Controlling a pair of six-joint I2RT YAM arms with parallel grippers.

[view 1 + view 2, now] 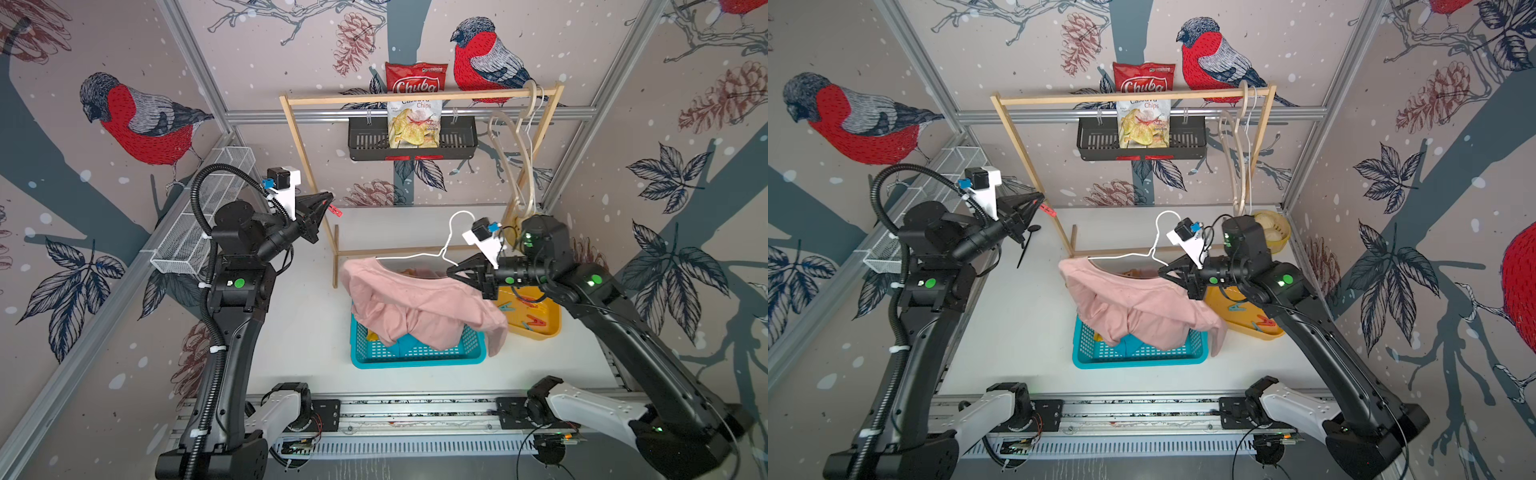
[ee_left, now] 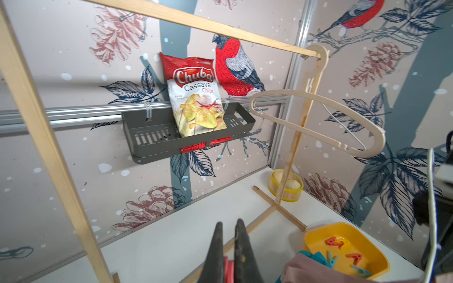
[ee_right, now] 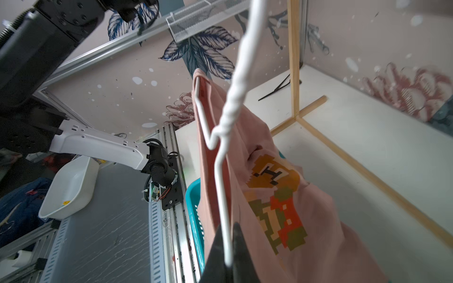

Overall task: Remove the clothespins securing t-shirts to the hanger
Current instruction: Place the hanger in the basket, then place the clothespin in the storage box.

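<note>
— Where's the left hand?
— Raised at ten o'clock from the teal basket, pinched shut on a red clothespin.
— And the right hand?
— Clamped on the wire of the white hanger. The pink t-shirt hangs from it, sagging over the basket.
— Other clothespins?
— Red and blue ones lie in the yellow tray on the counter, at three o'clock from the basket, close by.

The pale pink t-shirt is soft matt cloth with a flat printed patch. The hanger is smooth white-coated wire. The red clothespin, teal basket and glossy yellow tray look plastic. The rack is bare pale wood, and the chips bag is shiny film.
</note>
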